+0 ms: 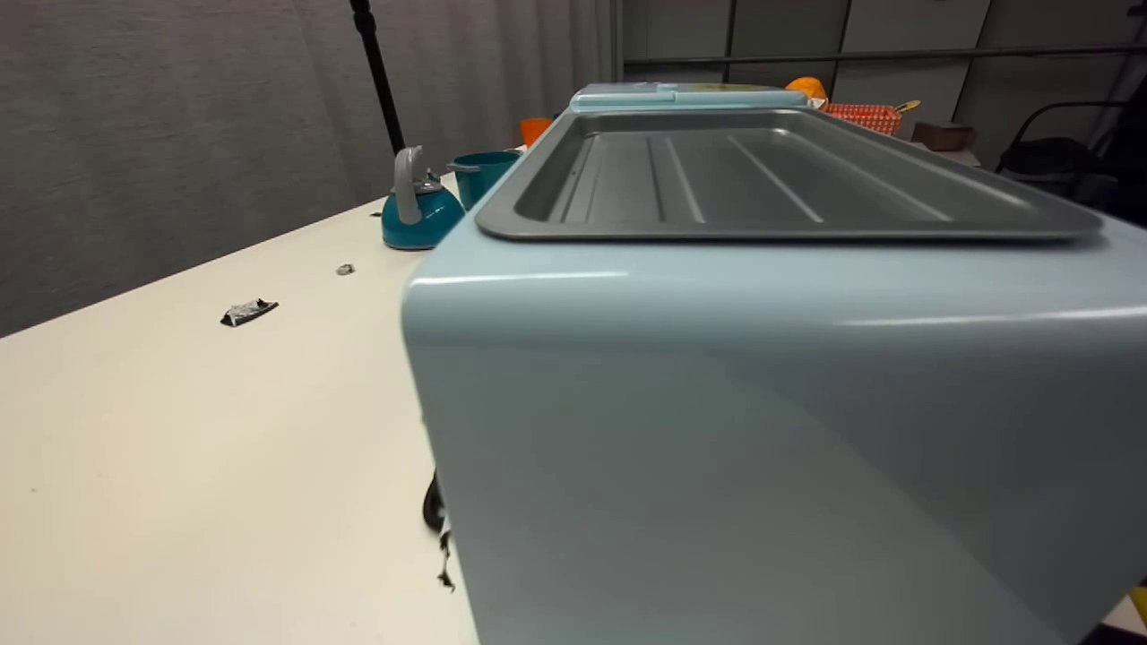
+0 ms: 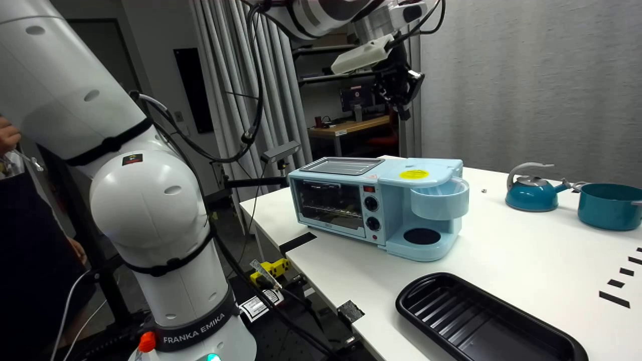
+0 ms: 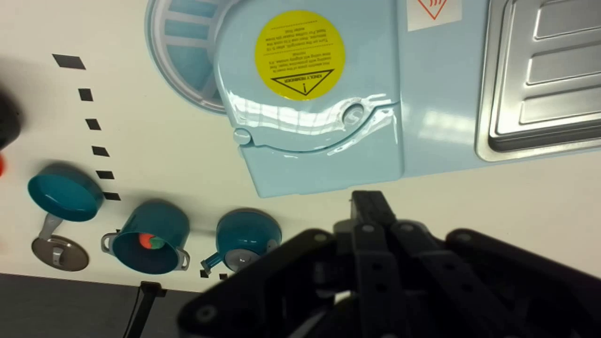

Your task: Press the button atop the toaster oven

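Note:
The toaster oven is a pale light-blue box with a grey ribbed tray top. It fills much of an exterior view [image 1: 717, 403] and stands whole on the white table in an exterior view [image 2: 383, 208]. In the wrist view its top [image 3: 328, 171] shows a yellow warning sticker [image 3: 300, 55], a small oval button-like spot [image 3: 353, 114] and a round knob [image 3: 242, 136] at the lid's corner. My gripper [image 3: 371, 199] is shut and empty, its fingertips together. In an exterior view the gripper [image 2: 403, 111] hangs well above the oven, touching nothing.
A teal kettle [image 2: 531, 194] and a teal pot [image 2: 608, 208] stand on the table beyond the oven. A black ribbed tray [image 2: 494, 321] lies near the front edge. A teal pan [image 3: 65, 193] and a lid [image 3: 61, 253] show in the wrist view.

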Controlling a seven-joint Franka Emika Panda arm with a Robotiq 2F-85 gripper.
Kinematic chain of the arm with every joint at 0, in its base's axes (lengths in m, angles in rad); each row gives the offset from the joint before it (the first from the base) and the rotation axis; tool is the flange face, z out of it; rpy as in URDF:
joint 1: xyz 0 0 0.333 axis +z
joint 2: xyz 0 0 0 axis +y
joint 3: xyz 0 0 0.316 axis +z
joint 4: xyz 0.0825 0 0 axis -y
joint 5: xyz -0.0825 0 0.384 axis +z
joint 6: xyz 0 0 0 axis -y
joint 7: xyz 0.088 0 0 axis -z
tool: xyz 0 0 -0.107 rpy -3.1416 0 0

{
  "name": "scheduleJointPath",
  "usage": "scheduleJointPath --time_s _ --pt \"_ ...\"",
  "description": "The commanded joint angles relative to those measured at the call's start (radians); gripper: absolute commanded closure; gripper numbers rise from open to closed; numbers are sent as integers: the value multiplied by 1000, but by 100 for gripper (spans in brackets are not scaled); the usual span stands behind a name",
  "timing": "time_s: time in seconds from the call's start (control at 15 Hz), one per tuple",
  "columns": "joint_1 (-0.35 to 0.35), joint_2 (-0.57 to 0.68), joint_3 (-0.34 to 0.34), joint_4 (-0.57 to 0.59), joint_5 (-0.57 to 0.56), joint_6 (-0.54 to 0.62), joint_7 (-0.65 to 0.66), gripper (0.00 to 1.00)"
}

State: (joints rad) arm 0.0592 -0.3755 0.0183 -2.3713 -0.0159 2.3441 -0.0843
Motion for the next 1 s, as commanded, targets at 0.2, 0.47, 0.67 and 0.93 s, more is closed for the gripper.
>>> scheduleJointPath --time_s 0.2,0.47,0.67,0.93 --pt "-6 -68 13 -60 -4 43 35 59" --pt "-9 -82 12 -72 -7 49 37 30" --pt "-10 -90 12 -80 -9 52 39 6" --pt "-11 -93 13 -81 -10 52 41 0"
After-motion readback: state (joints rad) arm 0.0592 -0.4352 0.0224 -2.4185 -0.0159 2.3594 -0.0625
